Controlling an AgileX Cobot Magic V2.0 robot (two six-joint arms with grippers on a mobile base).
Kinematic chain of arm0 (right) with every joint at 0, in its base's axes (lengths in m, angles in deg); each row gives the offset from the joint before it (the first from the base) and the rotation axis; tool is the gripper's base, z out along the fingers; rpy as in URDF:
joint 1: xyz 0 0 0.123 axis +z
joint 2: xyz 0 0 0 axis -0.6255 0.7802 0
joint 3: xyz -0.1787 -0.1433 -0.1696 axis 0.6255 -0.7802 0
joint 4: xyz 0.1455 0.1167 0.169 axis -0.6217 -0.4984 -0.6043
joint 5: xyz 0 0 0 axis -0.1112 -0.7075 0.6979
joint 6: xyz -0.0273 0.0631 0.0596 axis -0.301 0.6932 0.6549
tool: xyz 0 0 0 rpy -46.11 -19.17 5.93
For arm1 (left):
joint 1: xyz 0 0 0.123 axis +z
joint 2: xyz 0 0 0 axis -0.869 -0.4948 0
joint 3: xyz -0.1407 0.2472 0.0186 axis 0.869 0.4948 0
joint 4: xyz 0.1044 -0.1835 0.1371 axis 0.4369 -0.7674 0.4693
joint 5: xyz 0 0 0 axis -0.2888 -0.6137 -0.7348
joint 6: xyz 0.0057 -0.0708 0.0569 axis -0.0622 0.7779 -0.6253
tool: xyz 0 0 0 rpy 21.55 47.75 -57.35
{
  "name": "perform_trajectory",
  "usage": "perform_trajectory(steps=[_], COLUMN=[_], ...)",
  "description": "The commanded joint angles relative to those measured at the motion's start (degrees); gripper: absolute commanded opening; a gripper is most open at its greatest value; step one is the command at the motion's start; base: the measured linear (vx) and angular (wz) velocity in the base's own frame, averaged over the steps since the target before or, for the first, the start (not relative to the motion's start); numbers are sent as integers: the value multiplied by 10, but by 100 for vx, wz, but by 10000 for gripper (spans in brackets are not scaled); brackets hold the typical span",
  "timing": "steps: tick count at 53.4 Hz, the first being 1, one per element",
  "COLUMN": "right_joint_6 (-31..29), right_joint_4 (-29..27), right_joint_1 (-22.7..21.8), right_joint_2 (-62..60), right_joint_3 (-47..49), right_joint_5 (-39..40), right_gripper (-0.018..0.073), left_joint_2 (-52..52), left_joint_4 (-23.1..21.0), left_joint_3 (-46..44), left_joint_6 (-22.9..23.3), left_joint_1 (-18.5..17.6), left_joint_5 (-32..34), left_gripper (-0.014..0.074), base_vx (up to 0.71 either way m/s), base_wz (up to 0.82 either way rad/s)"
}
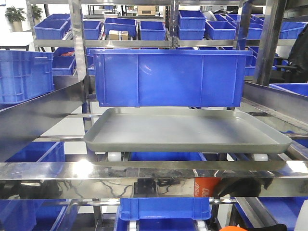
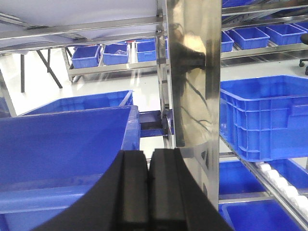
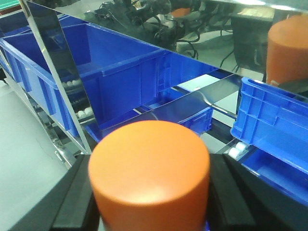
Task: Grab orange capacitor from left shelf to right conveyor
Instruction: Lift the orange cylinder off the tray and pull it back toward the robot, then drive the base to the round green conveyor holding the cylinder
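The orange capacitor (image 3: 149,163) fills the lower middle of the right wrist view, a smooth orange cylinder seen from its rounded top. My right gripper (image 3: 149,195) is shut on it, with a black finger (image 3: 77,202) pressed against each side. In the front view an orange patch with lettering (image 1: 207,187) shows as a reflection on the front rail of the left shelf (image 1: 144,173). The shelf's grey tray (image 1: 187,144) holds nothing. My left gripper (image 2: 148,159) is shut on nothing, its pads touching, beside a steel upright (image 2: 195,72). The right conveyor is out of view.
A big blue bin (image 1: 168,77) stands behind the grey tray, and more blue bins (image 1: 24,77) fill the racks around. In the right wrist view, blue bins (image 3: 110,62) and slanted steel rails (image 3: 57,62) lie close ahead. A steel panel mirrors the orange cylinder (image 3: 286,48).
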Motion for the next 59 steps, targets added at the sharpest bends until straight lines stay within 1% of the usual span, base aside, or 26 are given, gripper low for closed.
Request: perform_trajectory(steps=[1, 17, 59], right_joint_6=[-7, -7, -7], right_joint_4=[-29, -29, -29], right_joint_1=[-2, -2, -2], right_joint_2=[-2, -2, -2], right_joint_3=[17, 17, 17], right_joint_5=[5, 5, 5], right_gripper=[333, 333, 333], left_joint_2=[7, 7, 7], left_joint_4=[-2, -2, -2], left_joint_3=[19, 19, 19], left_joint_6=[1, 1, 1], left_joint_1=[1, 1, 1], left_joint_5=[47, 47, 47], left_gripper=[-6, -6, -6], base_vx=[0, -4, -10], base_wz=[0, 12, 46])
